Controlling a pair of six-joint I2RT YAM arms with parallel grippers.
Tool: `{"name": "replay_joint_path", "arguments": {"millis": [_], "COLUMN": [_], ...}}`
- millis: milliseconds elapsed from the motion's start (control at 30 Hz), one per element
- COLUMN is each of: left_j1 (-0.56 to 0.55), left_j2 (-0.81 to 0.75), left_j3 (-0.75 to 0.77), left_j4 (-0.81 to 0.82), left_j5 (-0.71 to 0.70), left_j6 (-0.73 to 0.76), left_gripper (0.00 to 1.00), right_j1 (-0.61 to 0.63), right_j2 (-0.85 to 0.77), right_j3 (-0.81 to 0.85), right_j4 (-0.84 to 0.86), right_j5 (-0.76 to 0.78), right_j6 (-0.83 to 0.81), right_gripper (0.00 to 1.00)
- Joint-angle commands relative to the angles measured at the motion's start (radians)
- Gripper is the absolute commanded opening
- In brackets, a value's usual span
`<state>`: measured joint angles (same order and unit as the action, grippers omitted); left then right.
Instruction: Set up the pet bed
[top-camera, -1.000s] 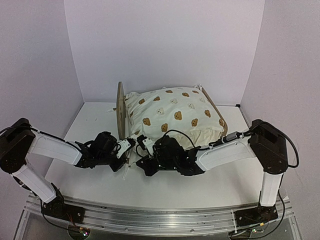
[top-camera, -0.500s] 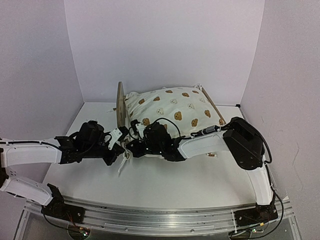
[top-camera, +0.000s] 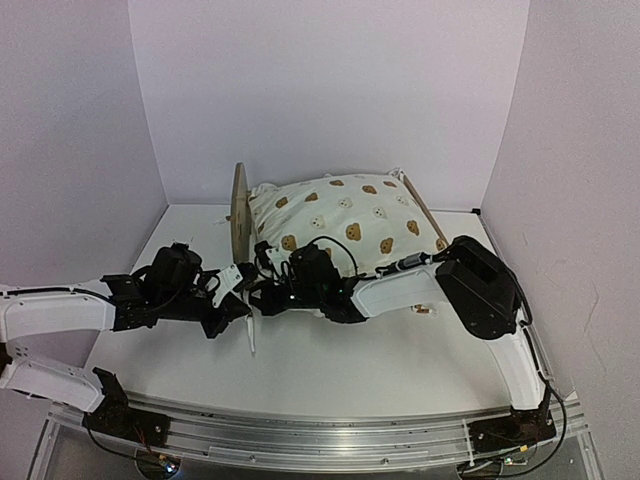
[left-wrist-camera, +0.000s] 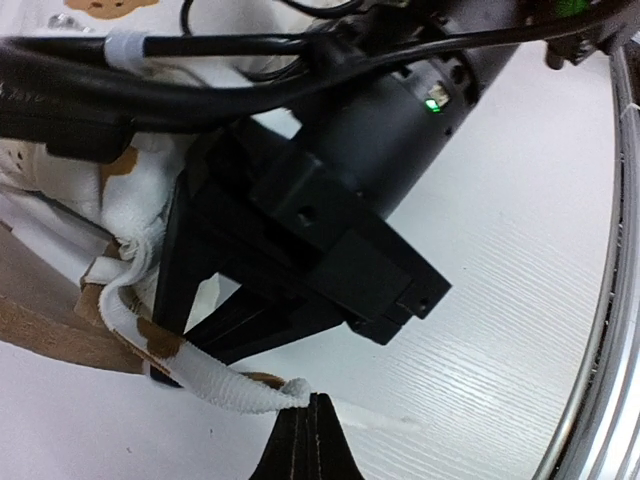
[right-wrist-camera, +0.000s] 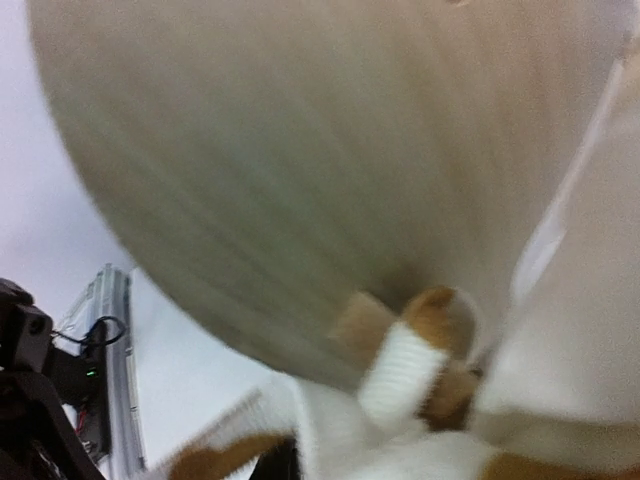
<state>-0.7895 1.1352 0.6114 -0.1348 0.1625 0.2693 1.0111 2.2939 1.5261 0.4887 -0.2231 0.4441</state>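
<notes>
The pet bed stands at the back, its rounded light-wood end board (top-camera: 240, 212) upright on the left. The cream bear-print cushion (top-camera: 350, 222) bulges over the frame. Both grippers meet at the cushion's near-left corner. My left gripper (top-camera: 240, 296) (left-wrist-camera: 313, 415) is shut, pinching a white tie string (left-wrist-camera: 215, 382) that runs from that corner; a loose end hangs to the table (top-camera: 250, 338). My right gripper (top-camera: 264, 288) is shut, its dark tip (right-wrist-camera: 276, 464) pressed into cream fabric under the end board (right-wrist-camera: 300, 150). A knotted tie (right-wrist-camera: 402, 372) sits there. Whether the right gripper pinches anything is hidden.
The white table (top-camera: 330, 370) runs to a metal rail (top-camera: 330, 440) at the near edge. Purple walls close in the back and both sides. The right arm's body (left-wrist-camera: 330, 200) lies right in front of my left gripper. The bed's far end board (top-camera: 425, 210) leans at the right.
The right gripper has moved left and back to the foot of the end board. The left arm has dropped low and stretched out; the right arm's elbow has swung in. Both grippers stayed shut.
</notes>
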Motion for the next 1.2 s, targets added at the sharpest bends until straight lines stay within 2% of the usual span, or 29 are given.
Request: {"name": "replay_joint_path", "arguments": {"millis": [0, 100, 300, 433, 500, 633, 767, 833, 933, 1000, 1133, 1167], "left_j1": [-0.001, -0.001, 0.015, 0.053, 0.084, 0.200, 0.332, 0.378, 0.422, 0.433, 0.434, 0.434], "left_j2": [-0.033, -0.034, -0.088, -0.167, -0.202, -0.239, -0.206, -0.144, -0.013, 0.084, 0.182, 0.198], "left_j3": [-0.007, -0.007, 0.004, 0.029, 0.042, 0.031, -0.015, 0.000, 0.052, 0.113, 0.199, 0.204], "left_j4": [-0.029, -0.067, -0.219, -0.379, -0.463, -0.540, -0.397, -0.333, -0.193, -0.202, -0.326, -0.332], "left_j5": [0.093, 0.095, 0.120, 0.199, 0.233, 0.234, 0.190, 0.200, 0.184, 0.233, 0.475, 0.496], "left_j6": [0.147, 0.217, 0.388, 0.554, 0.628, 0.790, 0.865, 0.821, 0.672, 0.600, 0.632, 0.625], "left_gripper": [0.01, 0.08, 0.35, 0.50, 0.54, 0.51, 0.45, 0.42, 0.38, 0.37, 0.48, 0.48], "right_j1": [0.009, 0.009, 0.005, 0.003, 0.002, 0.003, 0.002, 0.002, 0.002, 0.002, 0.003, 0.003], "right_j2": [0.035, 0.051, 0.106, 0.124, 0.128, 0.131, 0.133, 0.137, 0.146, 0.154, 0.154, 0.152], "right_j3": [0.001, 0.007, 0.045, 0.061, 0.063, 0.068, 0.069, 0.074, 0.085, 0.096, 0.100, 0.099], "right_j4": [0.164, 0.173, 0.176, 0.178, 0.179, 0.179, 0.181, 0.183, 0.183, 0.183, 0.185, 0.185], "right_j5": [-0.168, -0.155, -0.100, -0.089, -0.090, -0.098, -0.098, -0.098, -0.095, -0.095, -0.093, -0.093], "right_j6": [0.064, 0.069, 0.063, 0.067, 0.070, 0.073, 0.073, 0.069, 0.064, 0.064, 0.064, 0.063], "right_gripper": [0.00, 0.00, 0.00, 0.00, 0.00, 0.00, 0.00, 0.00, 0.00, 0.00, 0.00, 0.00]}}
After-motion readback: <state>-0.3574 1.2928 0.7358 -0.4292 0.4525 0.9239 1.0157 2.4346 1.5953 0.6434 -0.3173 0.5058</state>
